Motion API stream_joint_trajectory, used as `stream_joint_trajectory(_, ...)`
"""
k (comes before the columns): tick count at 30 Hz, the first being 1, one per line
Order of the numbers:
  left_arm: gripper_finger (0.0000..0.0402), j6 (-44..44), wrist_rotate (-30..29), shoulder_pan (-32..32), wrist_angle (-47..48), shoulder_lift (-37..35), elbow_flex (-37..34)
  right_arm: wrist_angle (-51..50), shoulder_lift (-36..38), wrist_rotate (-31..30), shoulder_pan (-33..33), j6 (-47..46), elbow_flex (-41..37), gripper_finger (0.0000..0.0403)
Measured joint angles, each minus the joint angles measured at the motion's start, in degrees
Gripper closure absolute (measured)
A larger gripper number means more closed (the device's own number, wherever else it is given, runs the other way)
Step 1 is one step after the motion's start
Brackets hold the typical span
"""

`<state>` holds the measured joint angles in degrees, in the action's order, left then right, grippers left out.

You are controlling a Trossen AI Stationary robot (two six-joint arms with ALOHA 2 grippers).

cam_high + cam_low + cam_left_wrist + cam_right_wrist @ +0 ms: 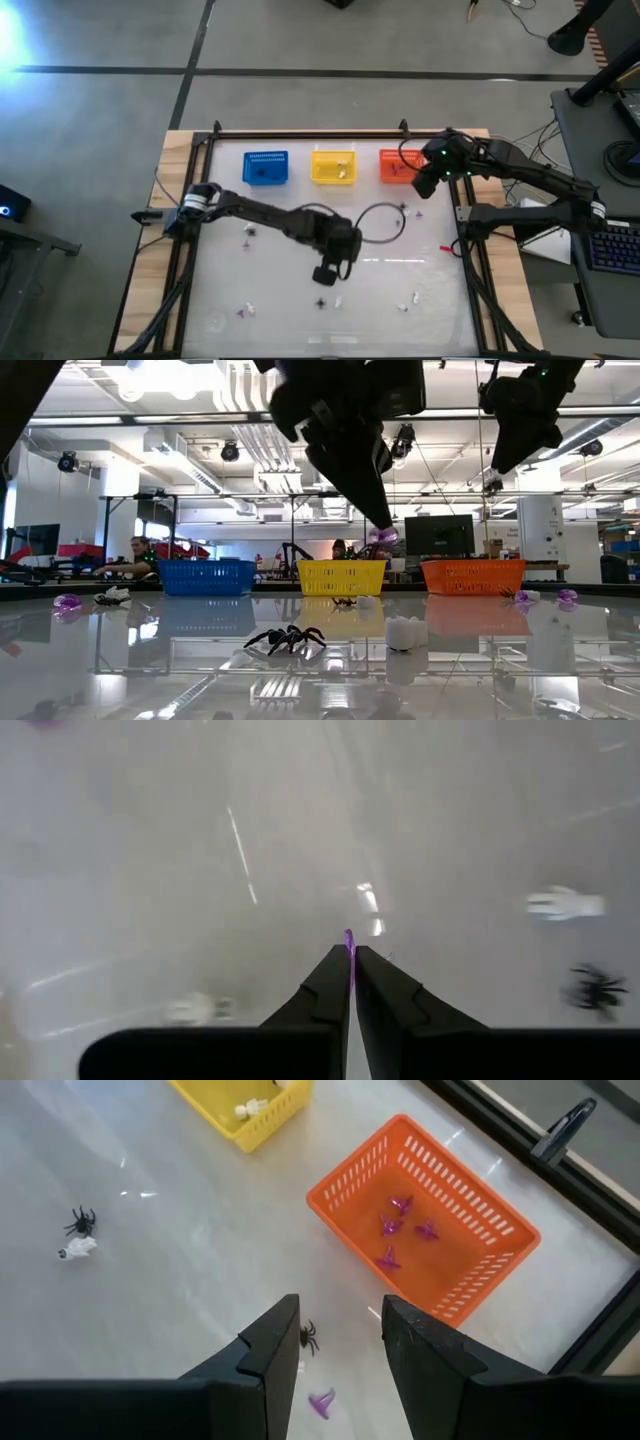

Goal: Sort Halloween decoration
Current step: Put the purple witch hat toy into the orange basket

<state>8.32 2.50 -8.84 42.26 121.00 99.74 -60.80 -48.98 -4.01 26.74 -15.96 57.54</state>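
Observation:
My left gripper hangs over the middle of the table, shut on a tiny purple trinket; the low view shows it well above the surface. My right gripper is open and empty, high above the table beside the orange basket, which holds several purple pieces. A black spider and a purple piece lie on the table below it. More trinkets lie scattered: a black spider, a whitish piece, and others near the table's near edge. My left gripper pinches the purple trinket between its two fingertips, only at their free ends. The fingers come from above, slanting down. The trinket is lifted clear of the table, a small part of it sticking out past the fingertips.
Blue, yellow and orange baskets stand in a row along the far edge; the yellow one holds whitish pieces. A thin black cable loop lies right of centre. A raised frame borders the table. People sit in the room behind.

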Motion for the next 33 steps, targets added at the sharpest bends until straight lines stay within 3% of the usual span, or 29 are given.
stream_joint_trajectory(6, 0.0401, 6.85, 0.39, 6.07, -3.07, -1.26, 0.00, -0.26, 0.64, -0.02, 0.00, 0.03, 0.00, 0.0266)
stream_joint_trajectory(14, 0.0401, 14.14, 9.11, 15.79, -10.83, -2.02, 0.00, -0.01, 0.61, -0.49, 0.00, 0.04, 0.00, 0.0266)
stream_joint_trajectory(24, 0.0401, 15.13, 19.34, 26.45, -20.54, -2.02, 0.00, 0.23, 0.88, -1.43, 0.00, 1.43, 0.00, 0.0266)
stream_joint_trajectory(28, 0.0401, 15.13, 19.56, 29.23, -22.16, -2.02, 0.00, 0.64, 0.90, -5.86, 0.00, 0.93, 0.00, 0.0266)
stream_joint_trajectory(33, 0.0401, 15.62, 22.22, 31.61, -23.92, -2.02, 0.00, 2.44, 0.92, -6.46, 0.01, 0.93, 0.00, 0.0266)
